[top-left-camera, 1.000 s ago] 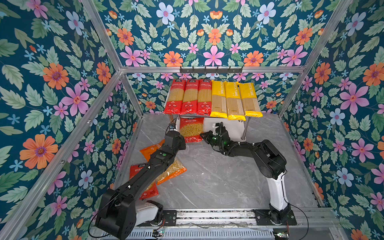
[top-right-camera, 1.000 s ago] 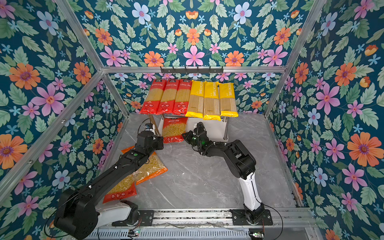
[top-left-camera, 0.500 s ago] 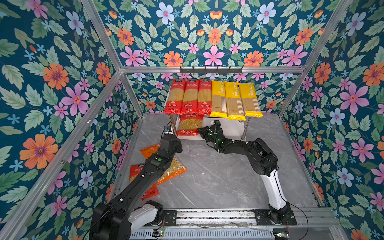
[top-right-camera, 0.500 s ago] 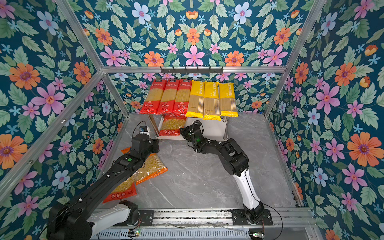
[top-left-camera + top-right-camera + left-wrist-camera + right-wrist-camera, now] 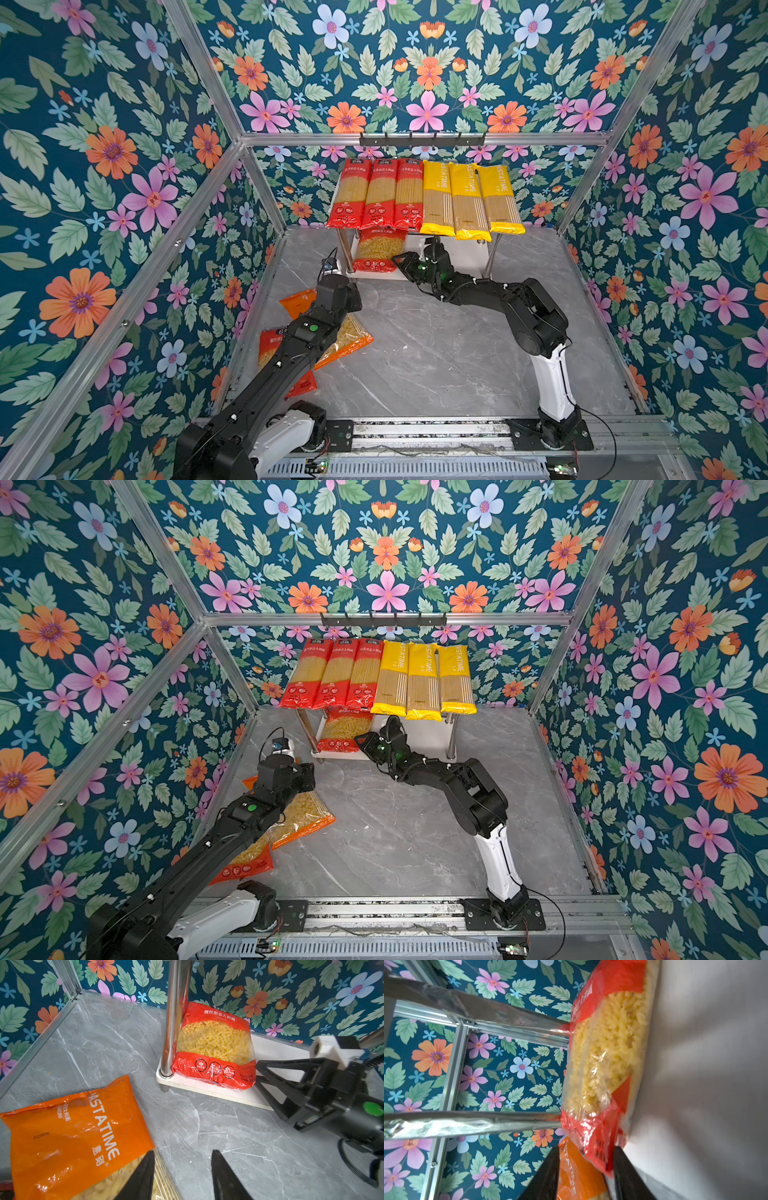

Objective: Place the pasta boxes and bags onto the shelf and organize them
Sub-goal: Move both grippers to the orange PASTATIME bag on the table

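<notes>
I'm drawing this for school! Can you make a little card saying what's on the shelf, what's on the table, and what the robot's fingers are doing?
shelf, top: three red spaghetti packs, then three yellow packs
shelf, bottom: one red fusilli bag, at the left end
table: orange bag and red bag, partly under the left arm
right fingers: open, at the fusilli bag's corner
left fingers: open, empty, over the orange bag's edge
</notes>
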`<control>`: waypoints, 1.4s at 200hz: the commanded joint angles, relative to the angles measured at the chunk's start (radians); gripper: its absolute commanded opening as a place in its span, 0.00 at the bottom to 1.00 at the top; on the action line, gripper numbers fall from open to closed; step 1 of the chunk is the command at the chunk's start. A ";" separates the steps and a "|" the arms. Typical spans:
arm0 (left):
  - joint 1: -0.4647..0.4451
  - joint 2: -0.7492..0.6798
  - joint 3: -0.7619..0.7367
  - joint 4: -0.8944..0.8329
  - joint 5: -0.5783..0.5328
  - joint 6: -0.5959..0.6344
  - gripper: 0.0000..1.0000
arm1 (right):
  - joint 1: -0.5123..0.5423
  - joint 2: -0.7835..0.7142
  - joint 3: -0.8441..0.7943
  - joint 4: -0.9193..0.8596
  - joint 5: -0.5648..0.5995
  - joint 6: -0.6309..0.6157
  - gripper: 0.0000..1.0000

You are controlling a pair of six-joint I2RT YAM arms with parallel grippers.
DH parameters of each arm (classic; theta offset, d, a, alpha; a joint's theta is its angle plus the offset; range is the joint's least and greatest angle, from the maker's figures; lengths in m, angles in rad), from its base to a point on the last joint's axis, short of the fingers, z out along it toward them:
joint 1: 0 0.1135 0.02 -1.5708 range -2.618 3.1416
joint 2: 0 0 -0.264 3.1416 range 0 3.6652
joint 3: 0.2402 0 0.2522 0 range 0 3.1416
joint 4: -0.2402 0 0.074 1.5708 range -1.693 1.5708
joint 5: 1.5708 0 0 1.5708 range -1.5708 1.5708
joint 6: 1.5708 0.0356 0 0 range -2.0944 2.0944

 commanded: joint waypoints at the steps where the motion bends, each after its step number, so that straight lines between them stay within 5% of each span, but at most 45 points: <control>1: 0.003 -0.031 -0.021 -0.049 0.005 -0.029 0.49 | 0.008 -0.065 -0.081 -0.011 -0.037 -0.034 0.44; 45: 0.013 -0.111 -0.098 -0.111 -0.041 -0.083 0.57 | 0.069 -0.192 -0.243 -0.064 -0.021 -0.093 0.48; 87: 0.067 -0.160 -0.147 -0.164 -0.107 -0.147 0.69 | 0.199 -0.177 -0.208 -0.211 -0.015 -0.200 0.55; 173: 0.608 -0.174 -0.249 -0.111 0.045 -0.231 0.81 | 0.316 0.108 0.217 -0.661 -0.005 -0.447 0.68; 211: 0.697 -0.126 -0.323 -0.039 0.064 -0.304 0.80 | 0.344 0.228 0.391 -0.765 -0.058 -0.513 0.67; 241: 0.697 -0.123 -0.373 0.000 0.072 -0.319 0.78 | 0.360 0.288 0.490 -0.817 -0.069 -0.540 0.59; 280: 0.676 -0.110 -0.407 0.042 0.162 -0.310 0.74 | 0.360 0.274 0.489 -0.849 -0.038 -0.589 0.30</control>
